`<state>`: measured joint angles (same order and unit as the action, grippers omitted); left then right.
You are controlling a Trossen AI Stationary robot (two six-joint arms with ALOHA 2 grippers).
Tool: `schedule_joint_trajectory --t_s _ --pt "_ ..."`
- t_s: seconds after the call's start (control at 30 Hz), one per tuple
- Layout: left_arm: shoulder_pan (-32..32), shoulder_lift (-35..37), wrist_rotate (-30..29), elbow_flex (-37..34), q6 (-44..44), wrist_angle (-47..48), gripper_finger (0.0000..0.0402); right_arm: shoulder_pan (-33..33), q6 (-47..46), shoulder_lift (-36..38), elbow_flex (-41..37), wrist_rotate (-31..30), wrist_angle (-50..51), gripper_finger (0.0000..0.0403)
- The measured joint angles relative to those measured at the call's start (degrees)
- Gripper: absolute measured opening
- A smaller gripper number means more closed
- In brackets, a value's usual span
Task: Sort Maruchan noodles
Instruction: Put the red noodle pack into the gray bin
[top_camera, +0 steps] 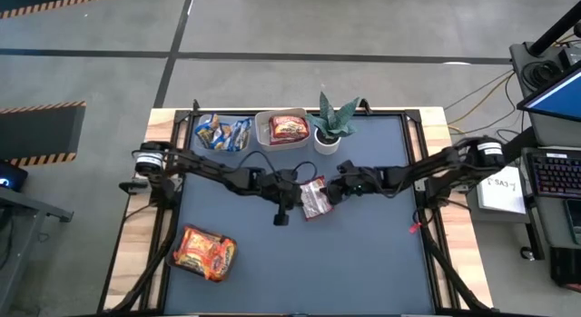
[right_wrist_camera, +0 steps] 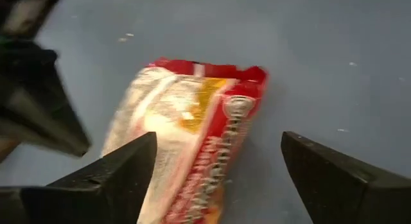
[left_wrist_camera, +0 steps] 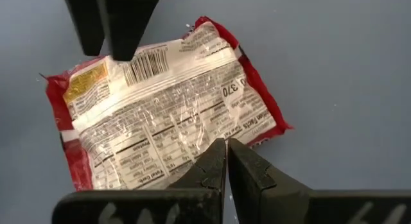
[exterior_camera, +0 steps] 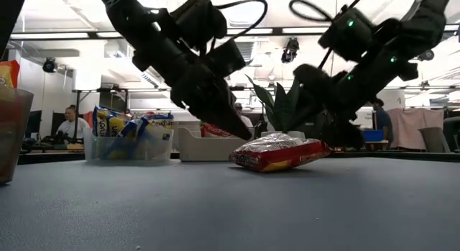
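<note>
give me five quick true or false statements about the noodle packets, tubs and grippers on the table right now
1. A red-and-white packet lies on the pad between the two grippers. True.
2. The right gripper is clamped shut on that packet. False: its fingers stand wide apart, with the packet between them.
3. The left gripper is shut. True.
4. The blue-yellow packets lie loose on the dark pad. False: they sit in a clear tub at the far edge.
5. The orange-yellow packets sit next to the potted plant. False: they are at the near left corner, far from the plant.
</note>
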<state>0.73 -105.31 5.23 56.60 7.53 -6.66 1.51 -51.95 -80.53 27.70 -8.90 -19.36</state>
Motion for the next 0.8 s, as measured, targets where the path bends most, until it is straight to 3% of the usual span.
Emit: schedule_joint_trajectory --t_s 0.47,0.8 --pt "-1.7 -6.0 0.5 0.0 -3.3 -4.0 0.0000 3.7 0.8 -7.8 2.5 11.0 -4.8 0.0343" --pt "-2.2 -9.5 0.7 0.2 -4.1 -5.3 0.0000 4.1 2.4 -13.6 4.7 19.9 -17.5 0.0335"
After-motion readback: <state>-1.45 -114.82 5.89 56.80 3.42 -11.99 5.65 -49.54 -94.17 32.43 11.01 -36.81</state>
